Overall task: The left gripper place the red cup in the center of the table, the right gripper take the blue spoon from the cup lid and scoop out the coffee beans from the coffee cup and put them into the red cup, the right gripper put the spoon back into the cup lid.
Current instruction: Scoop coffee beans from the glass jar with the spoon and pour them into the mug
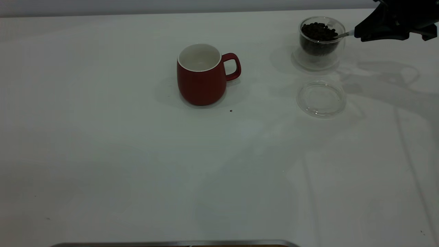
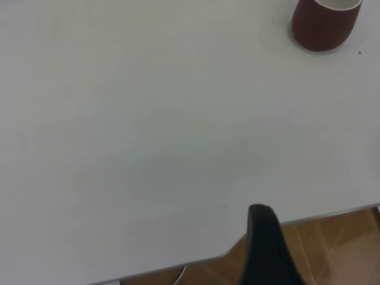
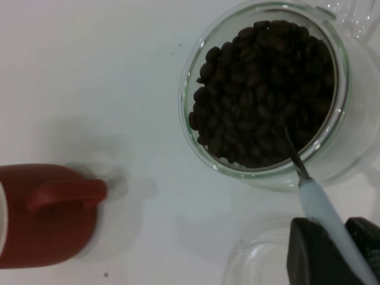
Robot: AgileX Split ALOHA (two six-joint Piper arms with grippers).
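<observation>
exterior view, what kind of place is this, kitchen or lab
Likely a lab test bench, not a kitchen: a bare white table, a black right gripper holding a blue spoon in a coffee cup, and a staged red cup.

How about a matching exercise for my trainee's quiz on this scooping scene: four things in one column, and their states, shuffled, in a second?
Things:
1. red cup
2. cup lid
3. blue spoon
4. coffee cup

States:
A. held by the right claw, bowl dug into the coffee beans
B. lying bare on the table, nothing on it
C. upright mid-table, white inside with no beans showing
D. clear glass, heaped with dark beans

Pairs: 1-C, 2-B, 3-A, 4-D
</observation>
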